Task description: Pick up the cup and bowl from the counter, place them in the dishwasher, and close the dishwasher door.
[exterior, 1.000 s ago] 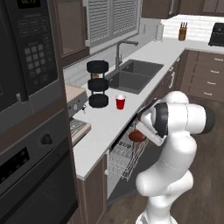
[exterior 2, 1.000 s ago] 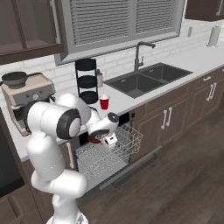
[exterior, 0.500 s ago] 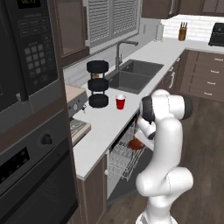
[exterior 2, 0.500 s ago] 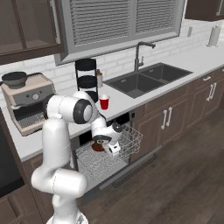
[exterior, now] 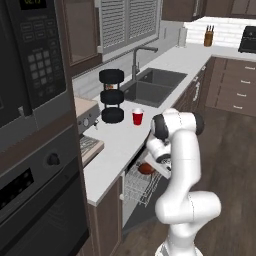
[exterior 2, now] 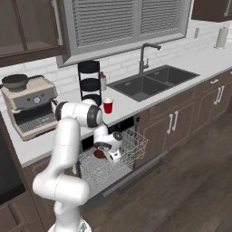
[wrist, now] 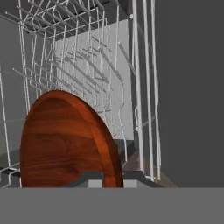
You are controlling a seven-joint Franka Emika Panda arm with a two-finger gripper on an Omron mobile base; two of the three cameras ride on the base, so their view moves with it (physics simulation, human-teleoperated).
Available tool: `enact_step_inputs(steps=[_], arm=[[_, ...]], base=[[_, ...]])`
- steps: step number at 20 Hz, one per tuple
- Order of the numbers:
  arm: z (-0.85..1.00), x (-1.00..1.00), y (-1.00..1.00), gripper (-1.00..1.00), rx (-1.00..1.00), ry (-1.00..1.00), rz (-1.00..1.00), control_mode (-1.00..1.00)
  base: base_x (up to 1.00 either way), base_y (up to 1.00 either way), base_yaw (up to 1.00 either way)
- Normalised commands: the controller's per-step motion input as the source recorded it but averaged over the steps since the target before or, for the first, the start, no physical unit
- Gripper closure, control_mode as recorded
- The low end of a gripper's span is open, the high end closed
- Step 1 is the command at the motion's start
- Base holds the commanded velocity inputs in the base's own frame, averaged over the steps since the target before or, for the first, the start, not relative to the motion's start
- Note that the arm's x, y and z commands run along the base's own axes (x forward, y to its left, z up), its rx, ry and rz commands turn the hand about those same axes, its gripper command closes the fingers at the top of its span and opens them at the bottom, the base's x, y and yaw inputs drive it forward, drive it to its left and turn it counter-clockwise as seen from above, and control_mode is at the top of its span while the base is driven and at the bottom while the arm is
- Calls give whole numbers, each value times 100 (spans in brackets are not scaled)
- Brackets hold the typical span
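Hand view: your gripper (exterior 2: 105, 153) is clamped on the bowl (wrist: 70, 142), which stands on edge right in front of the camera with the white wire rack (wrist: 83, 65) of the dishwasher (exterior 2: 115, 156) behind and around it. In the right base view you can see the hand low over the pulled-out rack, the bowl a dark reddish patch at the fingers, above the wires near the rack's middle; I can't tell whether it touches them yet. Left base view agrees: bowl (exterior: 146, 168) just under the wrist, over the rack's inner part. So the bowl is off the counter (exterior: 120, 145) but, by my read, not released, so call it half placed. The cup (exterior: 137, 117) sits untouched on the counter, just beside the stacked black discs (exterior: 111, 102), between them and the sink (exterior: 152, 85). Dishwasher door (exterior 2: 136, 174) is down and open. Left for you: let the bowl go, fetch the cup, rack it, shut the door.
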Motion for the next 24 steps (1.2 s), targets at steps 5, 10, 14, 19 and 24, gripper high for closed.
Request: enact_step_inputs(steps=[5, 10, 14, 19, 24], arm=[[-63, 60, 13, 100, 0, 13, 0, -100], [-41, 29, 0, 100, 0, 6, 0, -100], [-54, 2, 10, 100, -1, 2, 0, -100], [-77, 2, 18, 100, 0, 0, 0, -100], [-34, 8, 34, 100, 0, -1, -1, -100]], base=[[0, 0, 0], [0, 0, 0], [0, 0, 0], [0, 0, 0], [0, 0, 0]])
